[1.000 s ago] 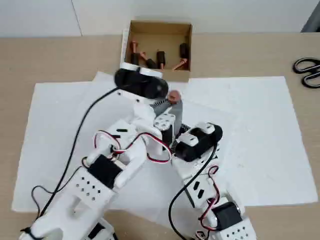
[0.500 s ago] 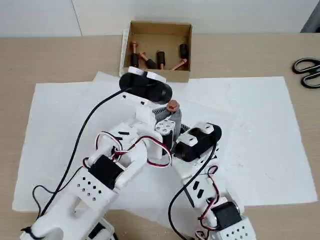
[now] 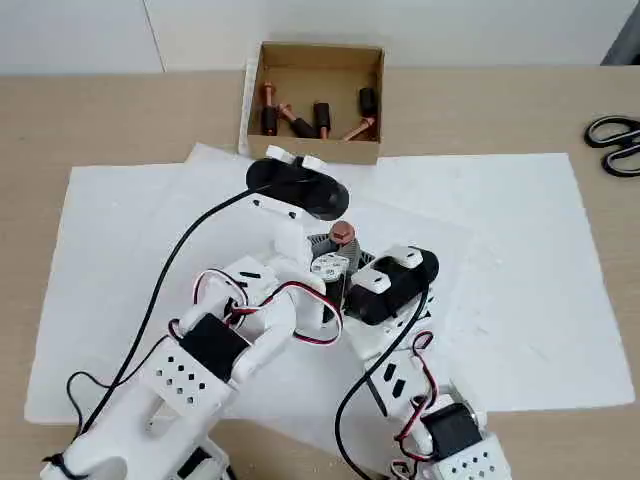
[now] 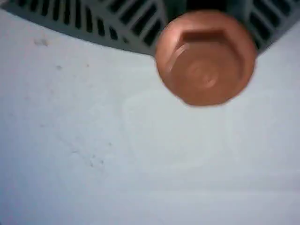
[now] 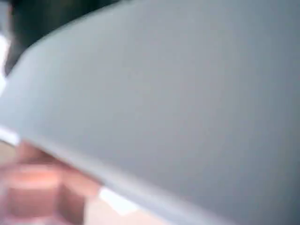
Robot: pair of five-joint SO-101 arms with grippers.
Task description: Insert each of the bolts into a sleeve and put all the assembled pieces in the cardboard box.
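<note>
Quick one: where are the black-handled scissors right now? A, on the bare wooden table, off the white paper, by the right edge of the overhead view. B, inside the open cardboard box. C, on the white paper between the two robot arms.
A: the black-handled metal scissors lie on the bare tan wooden table, past the right edge of the white paper sheet and well apart from the brown cardboard box.

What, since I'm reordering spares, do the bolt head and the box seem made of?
Bolt head: copper-coloured with a soft sheen and crisp hexagonal edges, probably metal, though moulded plastic is possible. Box: brown, matte, with thin folded walls, so cardboard.
</note>
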